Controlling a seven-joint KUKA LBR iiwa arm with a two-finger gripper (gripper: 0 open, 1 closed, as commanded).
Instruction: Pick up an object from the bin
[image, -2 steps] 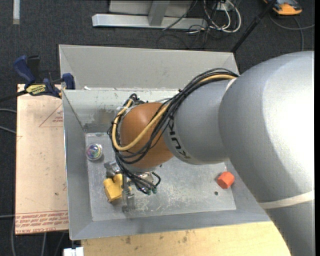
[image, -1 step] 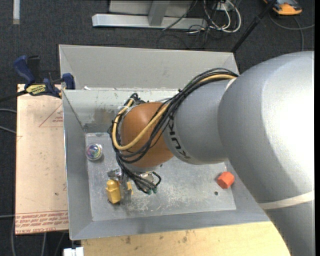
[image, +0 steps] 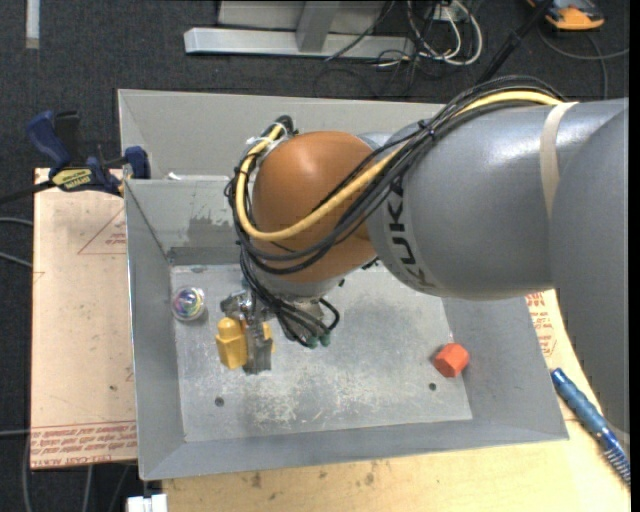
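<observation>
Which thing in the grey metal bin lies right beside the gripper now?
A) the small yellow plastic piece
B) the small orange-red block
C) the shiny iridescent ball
A: the small yellow plastic piece lies directly beside the gripper, while the shiny iridescent ball lies apart to its upper left and the small orange-red block sits well off to the right.

Arm (image: 500, 190) cut off at right edge; orange cover (image: 305, 195) hides bin (image: 150, 300) back middle; shiny round thing (image: 187, 303) too small to identify.

One yellow plastic block (image: 231, 343) left of centre, one shiny iridescent ball (image: 187, 304) at its upper left, one orange-red cube (image: 451, 360) lower right.
</observation>
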